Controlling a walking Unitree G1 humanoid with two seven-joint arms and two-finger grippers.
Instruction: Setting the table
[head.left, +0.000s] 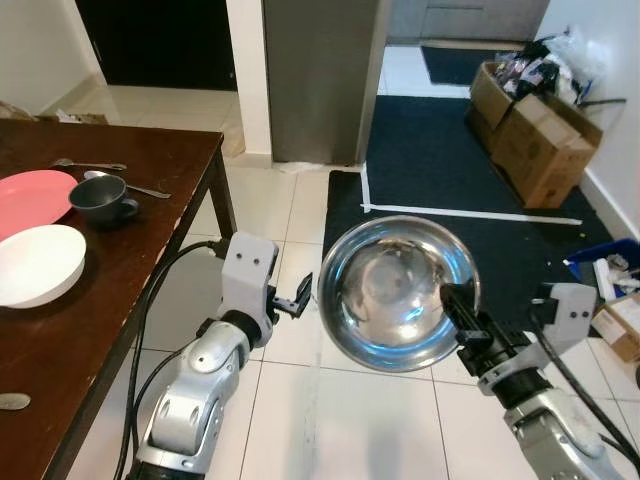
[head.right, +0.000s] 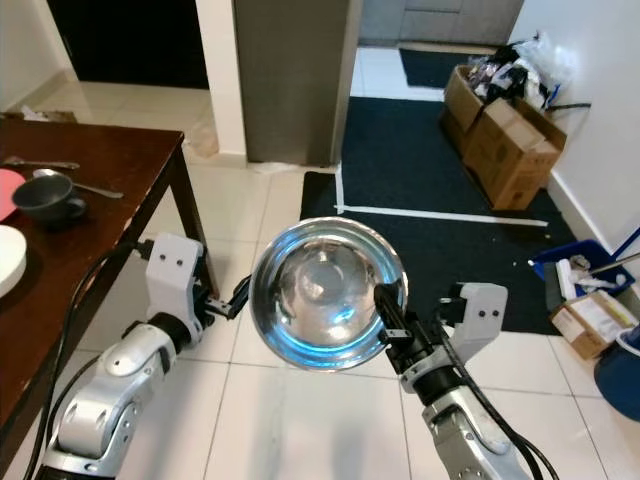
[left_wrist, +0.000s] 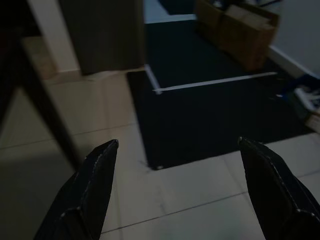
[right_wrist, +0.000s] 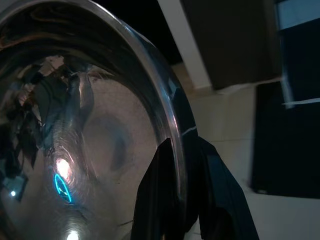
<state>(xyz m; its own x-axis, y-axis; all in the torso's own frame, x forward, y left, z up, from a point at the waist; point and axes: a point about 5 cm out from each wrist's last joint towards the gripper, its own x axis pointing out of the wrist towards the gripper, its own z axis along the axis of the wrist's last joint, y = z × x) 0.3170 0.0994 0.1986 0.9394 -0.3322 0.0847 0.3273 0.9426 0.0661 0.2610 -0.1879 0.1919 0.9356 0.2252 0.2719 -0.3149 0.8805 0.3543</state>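
Observation:
A shiny steel bowl (head.left: 398, 290) hangs in the air over the tiled floor, tipped so its hollow faces me. My right gripper (head.left: 455, 305) is shut on the bowl's rim (right_wrist: 172, 150), one finger inside and one outside. My left gripper (head.left: 300, 293) is open with nothing between its fingers (left_wrist: 95, 185), just left of the bowl and beside the table's corner. On the dark wooden table (head.left: 150, 215) at my left lie a pink plate (head.left: 30, 198), a white bowl (head.left: 35, 263), a dark grey cup (head.left: 102, 199) and a spoon (head.left: 125, 182).
A table leg (head.left: 224, 205) stands close to my left arm. A black mat (head.left: 440, 180) with a white tape line covers the floor ahead. Cardboard boxes (head.left: 535, 135) and clutter line the right wall. A grey cabinet (head.left: 320, 75) stands straight ahead.

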